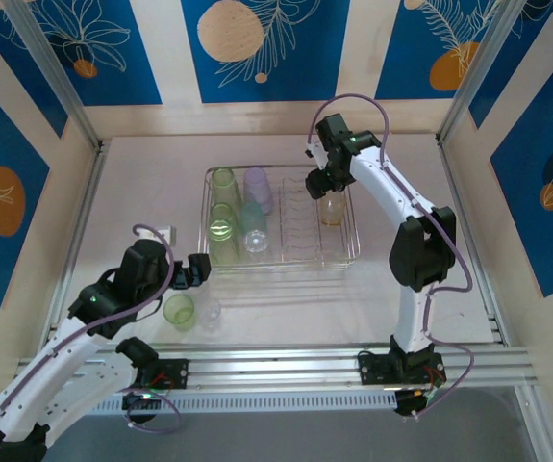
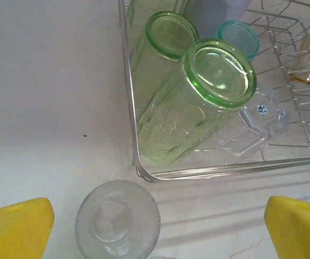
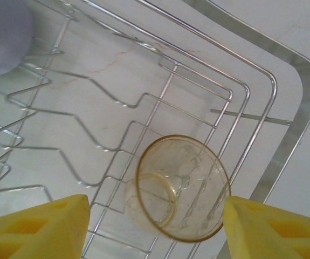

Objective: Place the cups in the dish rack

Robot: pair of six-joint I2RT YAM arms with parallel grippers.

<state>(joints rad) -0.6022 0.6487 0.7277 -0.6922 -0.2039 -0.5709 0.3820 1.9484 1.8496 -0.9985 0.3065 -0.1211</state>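
There is one dish rack. Four green cups, it seems, though those in the rack overlap: front green cup, middle green cup, back green cup, and a loose green cup on the tabletop. Two clear cups: racked clear cup, loose clear cup. One teal cup, one lilac cup, one amber cup.

I see my pale, faintly veined table, with blue leaf-print panels behind its far edge. A small white thing, perhaps a tag, lies toward its left edge.
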